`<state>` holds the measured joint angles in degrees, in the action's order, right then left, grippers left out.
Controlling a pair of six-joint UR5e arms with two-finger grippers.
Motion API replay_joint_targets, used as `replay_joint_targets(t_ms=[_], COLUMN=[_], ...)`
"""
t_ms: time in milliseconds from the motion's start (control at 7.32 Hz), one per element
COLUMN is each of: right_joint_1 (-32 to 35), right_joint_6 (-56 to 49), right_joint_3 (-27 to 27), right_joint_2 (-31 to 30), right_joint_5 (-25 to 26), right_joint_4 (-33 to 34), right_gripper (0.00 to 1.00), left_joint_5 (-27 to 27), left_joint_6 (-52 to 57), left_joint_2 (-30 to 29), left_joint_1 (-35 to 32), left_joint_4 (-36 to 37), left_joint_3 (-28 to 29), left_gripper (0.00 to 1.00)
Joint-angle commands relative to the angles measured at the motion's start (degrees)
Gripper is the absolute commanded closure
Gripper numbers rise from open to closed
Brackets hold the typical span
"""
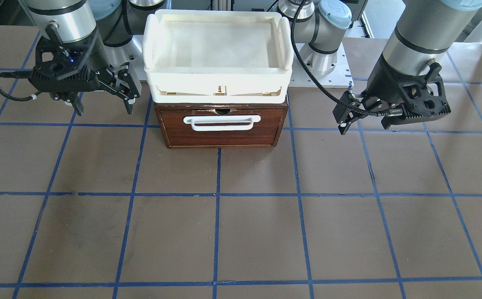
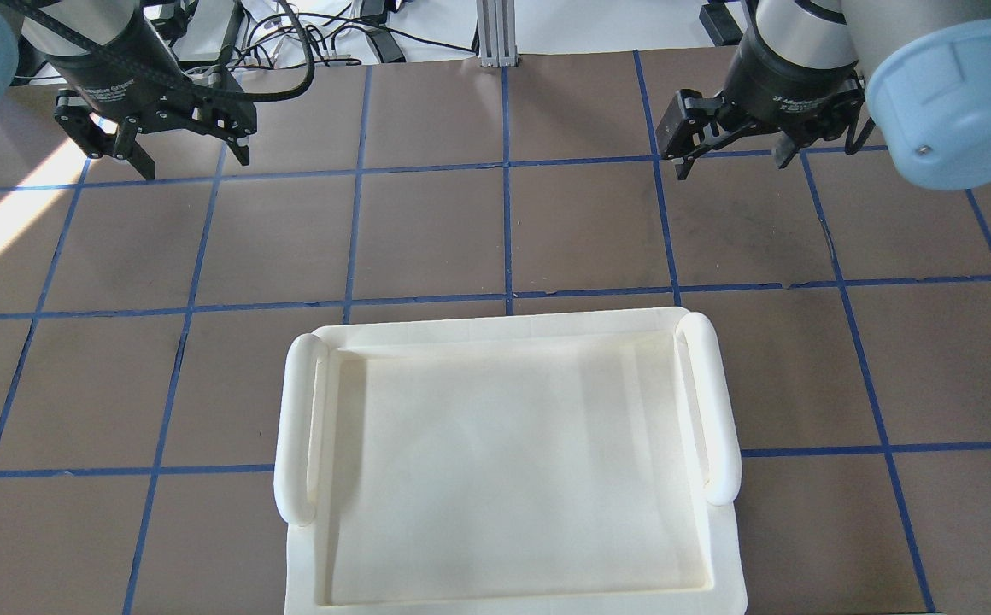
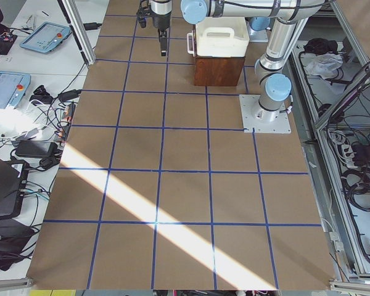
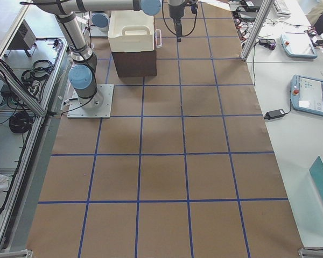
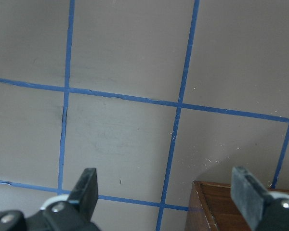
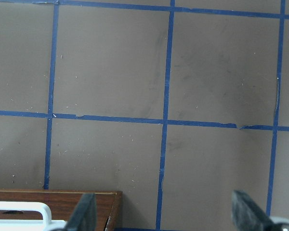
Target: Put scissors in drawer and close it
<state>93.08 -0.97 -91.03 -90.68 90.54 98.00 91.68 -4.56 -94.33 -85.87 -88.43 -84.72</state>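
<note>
Two arms flank the shut drawer (image 1: 224, 137); left gripper (image 1: 365, 121) and right gripper (image 1: 103, 107) hang spread above the table (image 1: 257, 232).

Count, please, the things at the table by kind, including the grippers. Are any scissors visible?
Drawer: 1, the drawer, shut.
Tray: 1, the cream-white tray, on top of the drawer's case.
Grippers: 2, the left gripper and the right gripper, both open and empty.
Scissors: 0 in any view.
Total: 4.
</note>
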Motion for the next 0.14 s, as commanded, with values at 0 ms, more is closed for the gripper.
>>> replay_joint_targets(t_ms=[0], right_joint_1=[0.09], right_joint_6=[0.01], right_joint_3=[-0.2], right_joint_2=[0.68], right_joint_5=[0.08], right_joint_4=[-0.09], right_gripper=[0.0], left_joint_5=[0.08], left_joint_6=[-0.1], left_joint_2=[-0.16], left_joint_1=[0.0], left_joint_4=[-0.07], left_joint_3=[-0.01], left_gripper=[0.0])
